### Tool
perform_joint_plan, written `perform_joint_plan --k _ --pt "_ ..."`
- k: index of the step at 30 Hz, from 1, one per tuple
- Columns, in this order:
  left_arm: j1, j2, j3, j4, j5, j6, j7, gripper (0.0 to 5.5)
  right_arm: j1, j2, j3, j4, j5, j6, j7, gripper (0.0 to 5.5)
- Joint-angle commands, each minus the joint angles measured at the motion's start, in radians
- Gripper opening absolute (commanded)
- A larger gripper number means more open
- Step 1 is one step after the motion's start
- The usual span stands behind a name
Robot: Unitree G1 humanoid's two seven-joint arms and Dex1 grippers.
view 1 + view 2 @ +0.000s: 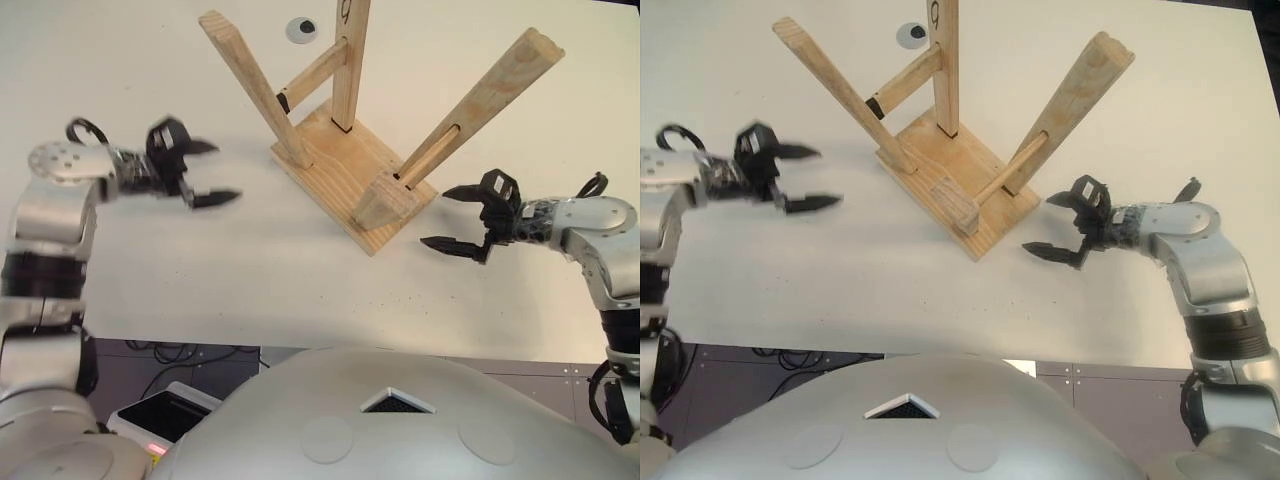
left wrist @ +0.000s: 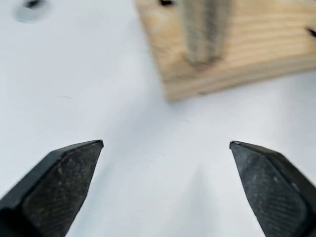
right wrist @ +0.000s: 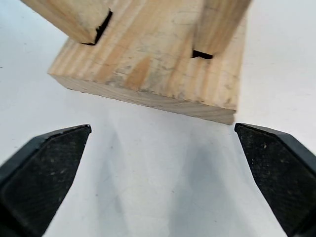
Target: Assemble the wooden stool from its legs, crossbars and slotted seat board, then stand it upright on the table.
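1. The stool (image 1: pixel 340 180) looks fully put together, but it sits upside down mid-table, seat board down and legs up. I judge that turning it over is the step left.
2. My left gripper (image 1: pixel 225 172) hangs at the stool's 9 o'clock and my right gripper (image 1: pixel 435 217) at its 4 o'clock, both spread wide and empty (neither touches wood).
3. Next I need a two-sided grip, then a flip.
4. A small round disc (image 1: pixel 301 29) lies at 12 o'clock, beyond the legs.
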Motion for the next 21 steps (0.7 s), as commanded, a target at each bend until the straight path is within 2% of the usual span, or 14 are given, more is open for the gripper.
perform_joint_plan --k 1,3,5,6,9,12,15,21 --pt "-0.285 -0.212 0.063 0.446 0.079 -0.234 0.315 4.72 0.042 0.005 0.025 -0.167 0.117 0.060 0.060 5.40" --pt "-0.361 -0.288 0.082 0.603 0.083 -0.296 0.403 4.72 0.031 0.017 0.052 -0.200 0.136 0.079 0.068 5.40" --pt "-0.407 -0.367 0.114 0.695 0.051 -0.345 0.385 4.72 -0.016 0.051 0.076 -0.210 0.166 0.114 0.054 5.40" --pt "-0.420 -0.407 0.138 0.715 0.020 -0.352 0.336 4.72 -0.038 0.066 0.089 -0.209 0.169 0.123 0.040 5.40" --pt "-0.369 -0.465 0.129 0.657 -0.044 -0.303 0.044 4.72 -0.081 0.087 0.127 -0.154 0.105 0.107 -0.007 5.40" --pt "-0.299 -0.433 0.115 0.588 -0.057 -0.239 -0.120 4.72 -0.078 0.080 0.171 -0.052 -0.008 -0.006 -0.045 5.40" --pt "-0.213 -0.381 0.089 0.481 -0.045 -0.181 -0.217 4.72 -0.116 0.156 0.150 0.118 -0.100 -0.136 -0.167 5.40" --pt "-0.050 -0.330 0.082 0.295 -0.043 -0.118 -0.198 4.72 -0.210 0.193 0.094 0.251 -0.131 -0.267 -0.196 5.40"
